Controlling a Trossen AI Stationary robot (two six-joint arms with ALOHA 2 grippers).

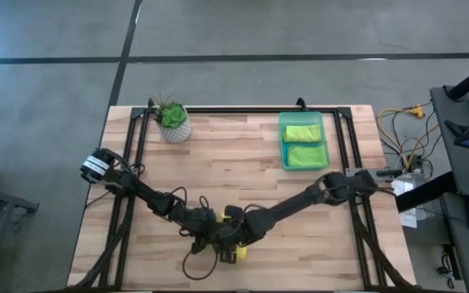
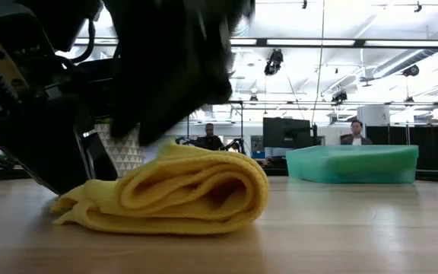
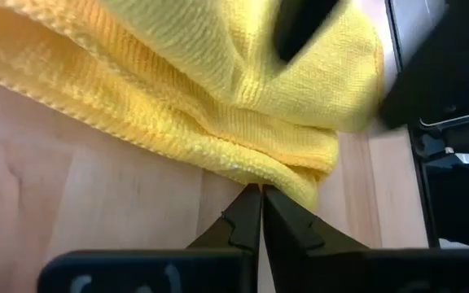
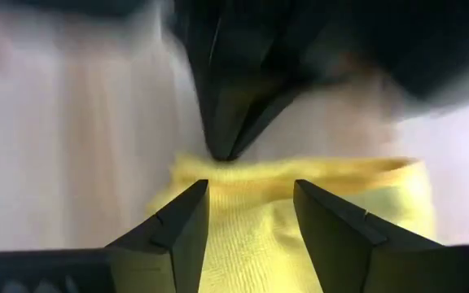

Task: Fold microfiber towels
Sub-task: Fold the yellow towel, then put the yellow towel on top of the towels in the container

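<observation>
A bright yellow microfiber towel (image 2: 181,190) lies near the table's front edge, folded over into a thick roll; in the high view only scraps of it (image 1: 239,253) show under the two arms. My left gripper (image 3: 260,191) is shut, its tips at the towel's edge. My right gripper (image 4: 249,187) stands open right above the towel, one finger over each side of its middle, facing the left gripper (image 4: 226,150). Two lime green towels (image 1: 304,132) (image 1: 306,155) lie folded in the green bin (image 1: 282,142). My left gripper sets its shut fingertips against the yellow towel's folded edge (image 3: 255,181), coming in low and slanting down from the table's left. Whether any cloth is caught between the tips I cannot tell. The towel rests on the table. My right gripper hangs over the towel; whether its fingers (image 4: 181,220) touch it I cannot tell.
The translucent green bin (image 2: 352,164) stands at the back right and a potted plant (image 1: 173,122) at the back left. Bare wood lies between them and the arms. In the low view, people sit at desks in the room beyond the table.
</observation>
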